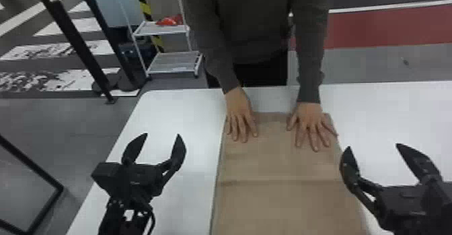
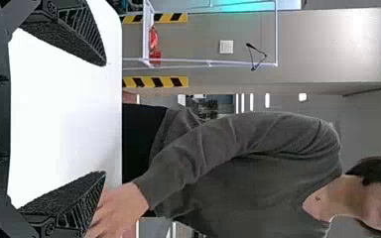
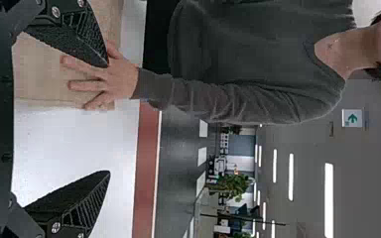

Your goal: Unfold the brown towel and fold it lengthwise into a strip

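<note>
Brown cloth towel (image 1: 279, 163) is lying flat on the white table (image 1: 171, 113), person's hands (image 1: 311, 123) on it — two-finger black left gripper (image 1: 162, 134) and right gripper (image 1: 373, 146) both spread wide. Red thing (image 1: 171, 21) on the pale metal rack (image 1: 159, 30) behind.

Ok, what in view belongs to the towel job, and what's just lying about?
Job:
- brown towel
- left gripper and right gripper, jaws open
- person's right hand and person's left hand, flat on the towel

Lying about:
- white rack
- red item on it
- black post
</note>
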